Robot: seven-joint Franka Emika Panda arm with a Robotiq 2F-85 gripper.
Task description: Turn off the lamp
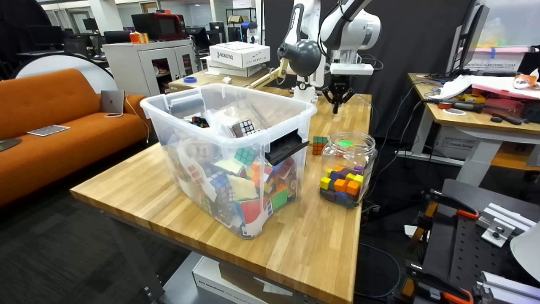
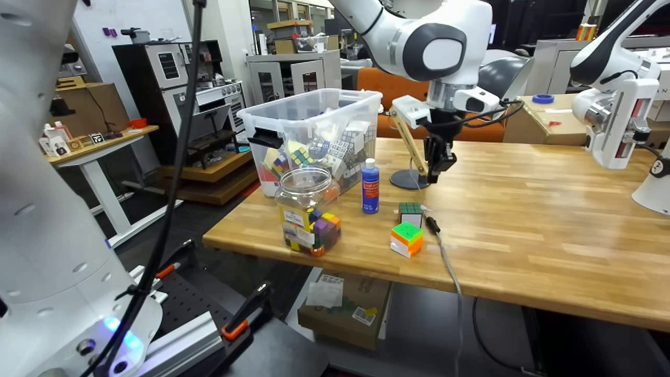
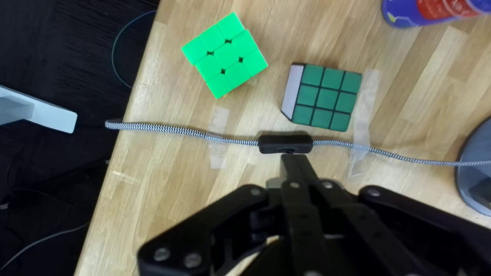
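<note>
The lamp has a grey round head (image 1: 306, 58), a pale wooden arm (image 2: 409, 140) and a dark round base (image 2: 400, 179). Its base also shows at the right edge of the wrist view (image 3: 472, 168). Whether it is lit cannot be told. Its braided cord carries a black inline switch (image 3: 285, 143), also seen in an exterior view (image 2: 432, 225) on the table. My gripper (image 3: 294, 158) is shut with nothing between the fingers. In both exterior views (image 1: 335, 110) (image 2: 434, 179) it points down in the air above the table. In the wrist view its tips appear just beside the switch.
Two cubes lie close to the switch, a green-topped one (image 3: 224, 55) and a dark green one (image 3: 326, 97). A blue bottle (image 2: 370, 187), a clear jar (image 2: 309, 209) and a large clear bin (image 2: 314, 112) stand nearby. The table's edge (image 3: 130, 111) is near the cord.
</note>
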